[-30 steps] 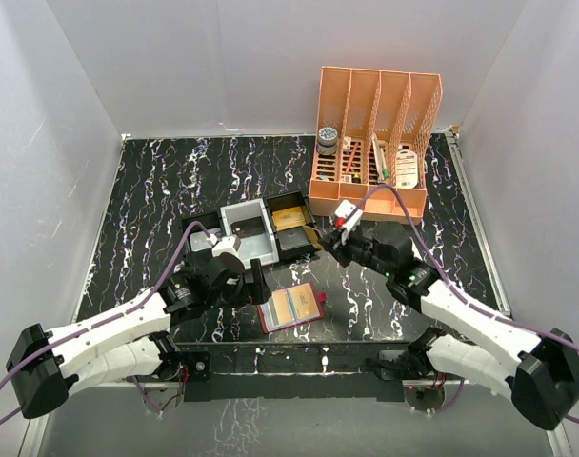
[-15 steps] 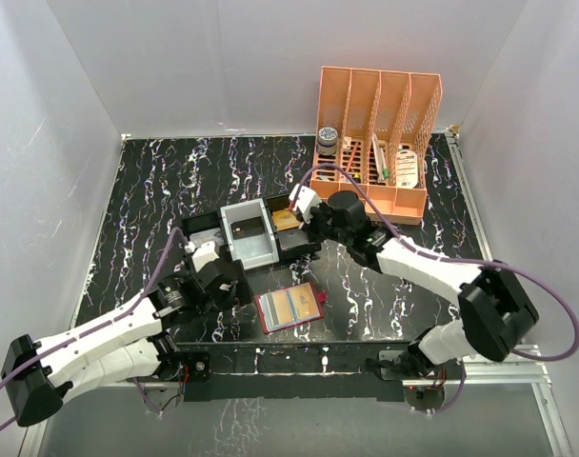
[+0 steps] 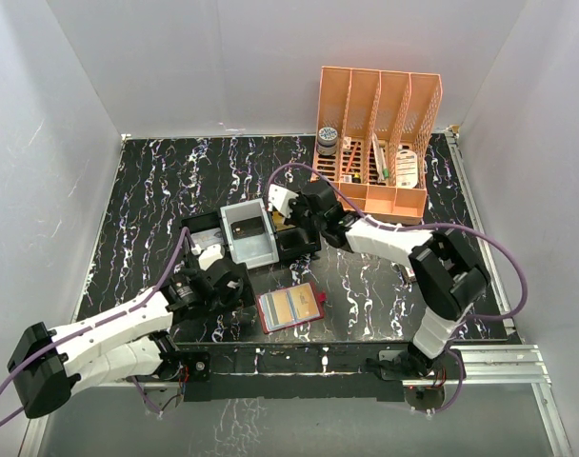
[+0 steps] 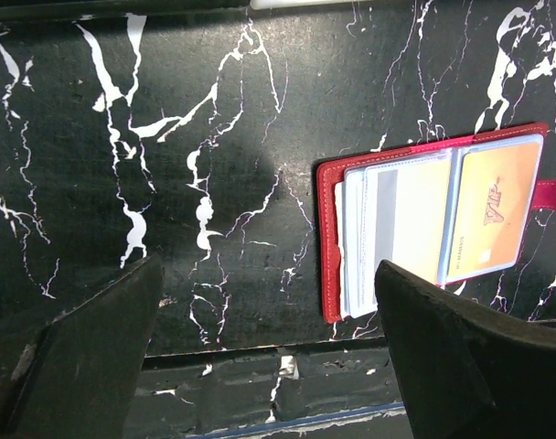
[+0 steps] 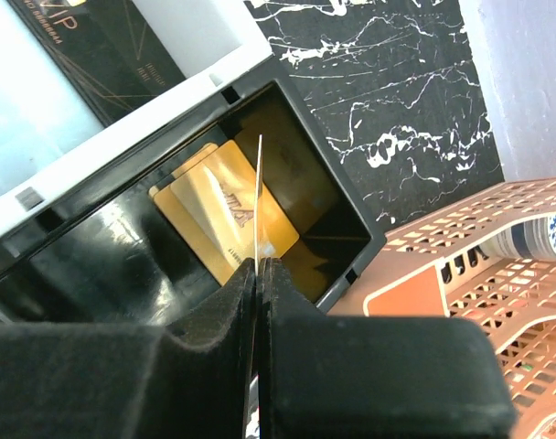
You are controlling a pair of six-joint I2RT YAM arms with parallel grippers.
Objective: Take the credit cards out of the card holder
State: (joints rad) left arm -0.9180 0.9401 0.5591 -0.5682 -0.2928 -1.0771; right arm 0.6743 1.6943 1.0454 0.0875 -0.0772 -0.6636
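Observation:
The red card holder point(image 3: 289, 308) lies open on the black marbled table near the front edge. In the left wrist view the card holder point(image 4: 328, 238) shows a pale yellow credit card with a grey stripe and an orange one point(image 4: 493, 215) in its pockets. My left gripper point(image 3: 240, 288) is just left of it, open and empty point(image 4: 269, 366), low over the table. My right gripper point(image 3: 291, 219) is shut point(image 5: 260, 265) on a thin credit card point(image 5: 260, 197) seen edge-on, above a compartment of the black tray where orange credit cards point(image 5: 219, 215) lie.
The black tray point(image 3: 199, 227) with its grey insert point(image 3: 249, 233) sits mid-table. A tall orange rack point(image 3: 375, 143) with small items stands at the back right, close to my right arm. White walls enclose the table on three sides.
My right arm has swung left from beside the tray to over its card compartment, still shut on the card. My left gripper has stayed open, shifting only slightly beside the holder.

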